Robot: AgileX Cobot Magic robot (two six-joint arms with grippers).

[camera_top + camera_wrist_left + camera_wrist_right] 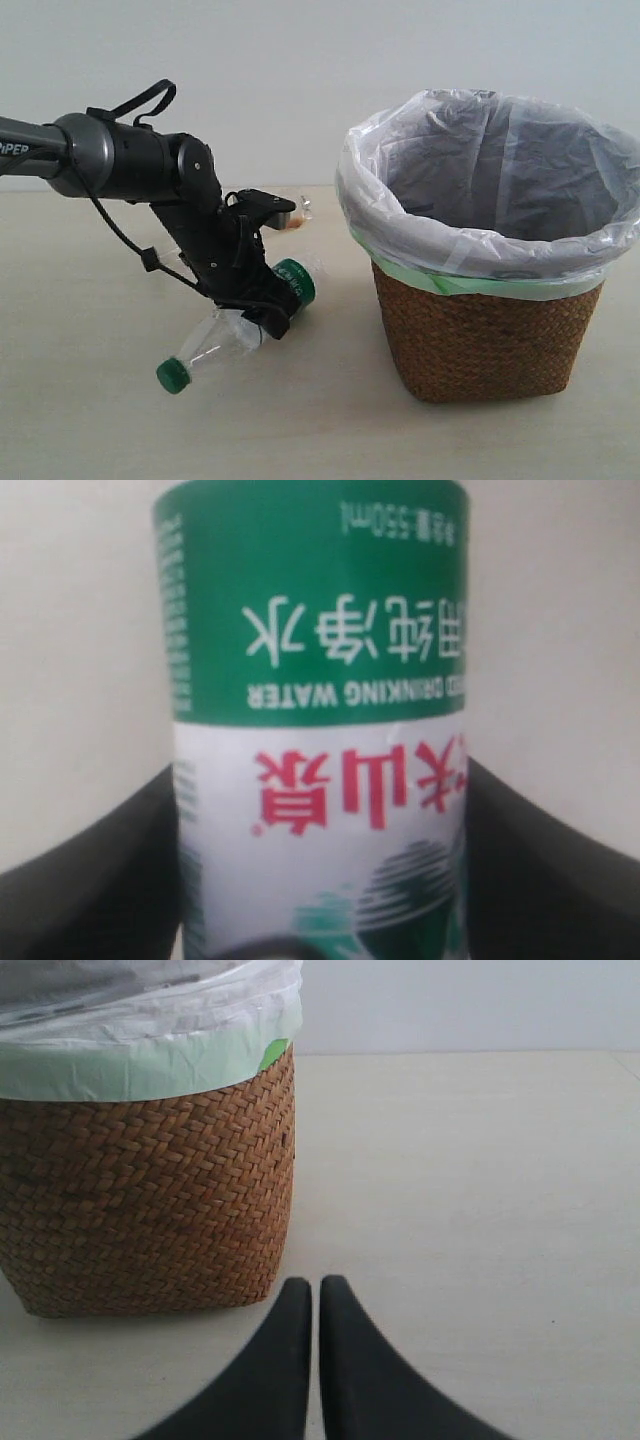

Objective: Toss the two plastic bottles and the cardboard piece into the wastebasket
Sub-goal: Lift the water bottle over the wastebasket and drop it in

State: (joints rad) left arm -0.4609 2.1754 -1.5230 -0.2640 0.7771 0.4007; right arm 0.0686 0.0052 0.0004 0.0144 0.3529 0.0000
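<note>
**A:** What does the left pincer (265, 318) have hold of?

**B:** The green-capped bottle (222, 340). The jaws are parted just to the bottle's width and press on its labelled body. In the left wrist view a black finger (90, 880) shows on each side of the green-and-white label.

**A:** How does the bottle sit in it?

**B:** Tilted. The cap end points down and away from the pincer towards the table (80, 420), and the base end is higher. I cannot tell whether the cap touches the table.

**A:** Is anything else close by?

**B:** Just beyond that pincer lies the slim bottle (300, 210). The arm hides most of it, and only a clear end with a reddish patch and, left of the arm, the clear neck and black cap show.

**A:** And the wastebasket (480, 340)?

**B:** It stands upright on the table, well to the right of the left pincer and apart from both bottles. A white plastic bag (400, 230) with a green edge is folded over its rim.

**A:** What about the right pincer (316, 1305)?

**B:** Its jaws are drawn almost together with only a sliver between them, and they grip nothing. It is low over the table. The wastebasket is near it, ahead and off to one side, not touching.
</note>
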